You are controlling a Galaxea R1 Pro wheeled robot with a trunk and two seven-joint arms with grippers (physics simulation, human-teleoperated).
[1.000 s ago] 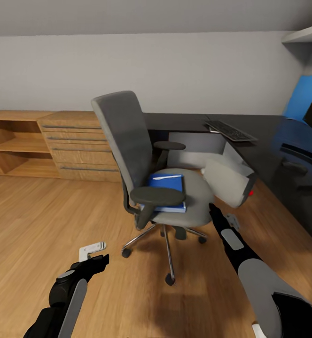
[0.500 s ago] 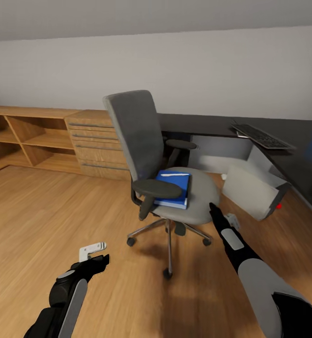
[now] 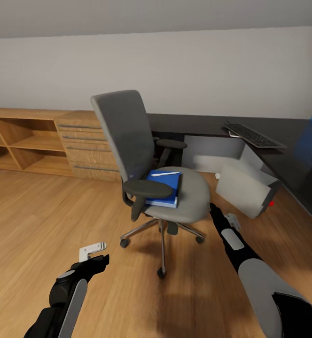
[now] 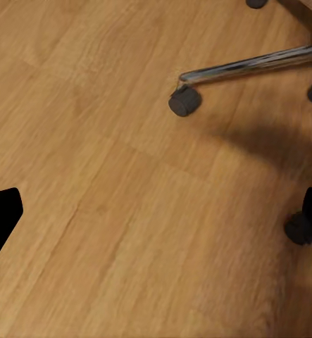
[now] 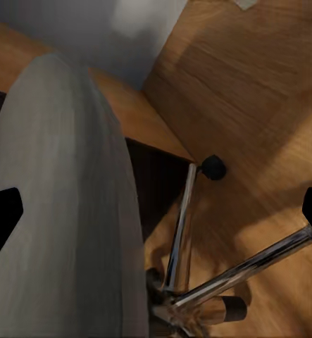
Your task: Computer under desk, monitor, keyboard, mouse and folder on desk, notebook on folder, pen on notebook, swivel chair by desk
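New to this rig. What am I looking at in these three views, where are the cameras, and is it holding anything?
It is a simulated two-armed robot on wheels, steered by a person. The big picture is from its head, looking forward and down: the left gripper and right gripper reach in from the bottom edge. The other two pictures come from cameras near each gripper, looking along its fingers; the black corner shapes are those fingertips.

Ahead stands a grey swivel chair. On its seat lie a blue folder and a white pen on top. Behind is a black desk with a keyboard, and a pale computer tilted on the floor beside it.

Both grippers look open and hold nothing. The wrist views show wooden floor and the chair's chrome base.
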